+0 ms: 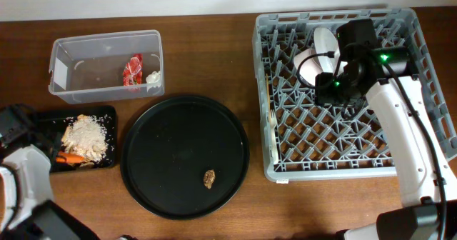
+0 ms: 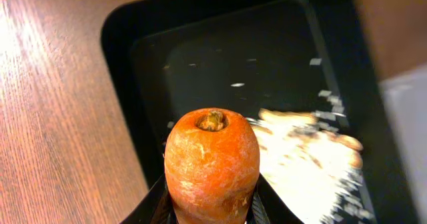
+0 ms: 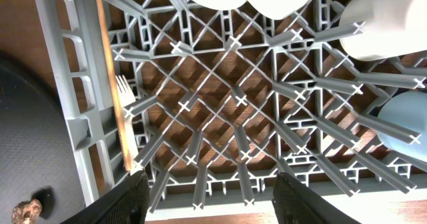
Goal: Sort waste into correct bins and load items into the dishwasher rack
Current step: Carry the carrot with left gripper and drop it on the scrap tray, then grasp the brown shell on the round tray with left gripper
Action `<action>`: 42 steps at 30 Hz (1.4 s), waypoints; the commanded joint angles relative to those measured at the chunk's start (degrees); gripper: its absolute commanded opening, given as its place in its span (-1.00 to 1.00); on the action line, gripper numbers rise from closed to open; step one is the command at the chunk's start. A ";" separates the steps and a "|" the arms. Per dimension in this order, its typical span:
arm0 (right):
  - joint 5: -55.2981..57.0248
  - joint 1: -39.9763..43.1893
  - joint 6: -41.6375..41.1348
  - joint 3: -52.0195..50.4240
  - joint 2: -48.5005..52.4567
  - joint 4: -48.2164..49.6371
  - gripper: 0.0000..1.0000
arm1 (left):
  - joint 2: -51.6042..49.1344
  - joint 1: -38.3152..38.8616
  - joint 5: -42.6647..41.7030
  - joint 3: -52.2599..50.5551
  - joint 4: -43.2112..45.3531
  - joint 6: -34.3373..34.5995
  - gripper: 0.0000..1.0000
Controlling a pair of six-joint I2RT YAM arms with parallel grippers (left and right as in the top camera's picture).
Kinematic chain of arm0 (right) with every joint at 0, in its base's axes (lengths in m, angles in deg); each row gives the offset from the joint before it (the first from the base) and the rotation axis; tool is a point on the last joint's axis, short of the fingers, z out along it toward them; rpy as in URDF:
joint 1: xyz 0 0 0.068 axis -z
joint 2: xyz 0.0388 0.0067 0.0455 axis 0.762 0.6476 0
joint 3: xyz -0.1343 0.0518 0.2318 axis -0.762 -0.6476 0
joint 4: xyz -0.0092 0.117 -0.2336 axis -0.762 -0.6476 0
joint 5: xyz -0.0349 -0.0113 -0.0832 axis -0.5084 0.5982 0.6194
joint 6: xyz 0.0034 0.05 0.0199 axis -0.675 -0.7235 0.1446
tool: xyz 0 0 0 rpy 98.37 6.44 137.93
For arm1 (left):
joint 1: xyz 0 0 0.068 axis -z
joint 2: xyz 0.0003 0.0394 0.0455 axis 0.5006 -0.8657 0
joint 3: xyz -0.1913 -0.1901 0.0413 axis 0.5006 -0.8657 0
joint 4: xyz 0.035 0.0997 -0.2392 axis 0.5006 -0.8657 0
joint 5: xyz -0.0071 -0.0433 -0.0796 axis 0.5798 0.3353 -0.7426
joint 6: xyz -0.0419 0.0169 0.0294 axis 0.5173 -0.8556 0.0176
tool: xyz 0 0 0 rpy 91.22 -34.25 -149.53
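My left gripper is shut on the orange carrot, its stem end facing the wrist camera, over the shallow black tray beside the beige food scraps. From overhead the carrot lies at that tray's near edge. My right gripper hangs open and empty above the grey dishwasher rack. The rack holds a white plate, a white cup, a pale-blue cup, a fork and a chopstick. The clear tub holds the red wrapper and white wad.
A large round black tray sits in the middle of the wooden table with a small brown lump on it. The right arm reaches across the rack's right side.
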 commanded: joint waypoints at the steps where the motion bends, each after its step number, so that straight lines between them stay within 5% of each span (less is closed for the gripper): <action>1: -0.31 -0.04 0.44 -0.28 0.31 0.15 0.25 | -3.32 -0.98 1.05 0.94 1.07 -1.11 -0.92; 6: -0.28 -0.04 0.44 -0.28 0.31 -0.04 0.24 | -5.44 -0.98 1.05 0.94 2.16 -1.11 -0.84; 20: -0.31 -0.04 0.44 -0.28 0.31 -0.17 0.22 | -6.40 -0.98 0.96 0.94 1.81 -2.69 0.15; 29: -0.31 -0.04 0.44 -0.28 0.31 -0.15 0.19 | 0.52 1.29 -8.79 2.47 0.42 -3.19 0.19; 35: -0.33 -0.04 0.44 -0.28 0.31 -0.24 0.19 | 9.75 17.38 -17.09 2.67 -5.07 -7.48 0.23; 42: -0.33 -0.04 0.44 -0.28 0.31 -0.31 0.18 | 5.92 46.97 -17.09 2.64 -16.61 -13.84 0.28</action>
